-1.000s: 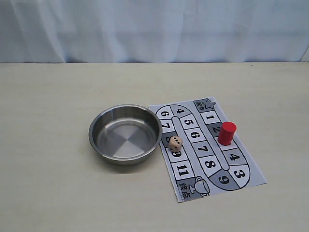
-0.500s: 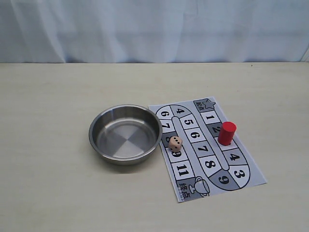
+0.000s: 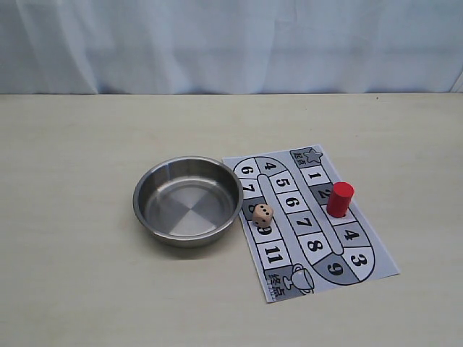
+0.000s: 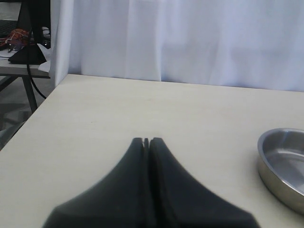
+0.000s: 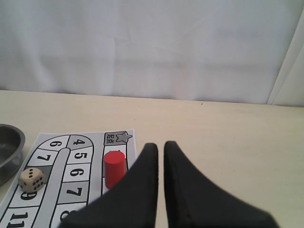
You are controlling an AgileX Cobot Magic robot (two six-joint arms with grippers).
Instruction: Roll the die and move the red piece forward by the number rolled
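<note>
Looking across the pale table (image 3: 79, 289), we see the numbered board (image 3: 288, 283) lying flat, with the steel bowl (image 3: 142, 186) touching its left edge. Both arms hang back off the play: the left gripper (image 4: 147, 141) is clenched with nothing in it, and the right gripper (image 5: 161, 145) is pinched closed and empty too. We spot the red piece (image 3: 339, 199) upright on the right-hand track between squares 2 and 4. The die (image 3: 262, 214) rests on the board's left column, just beside the bowl.

die (image 5: 31, 179) and red piece (image 5: 114, 168) on board (image 5: 76, 172)
</note>
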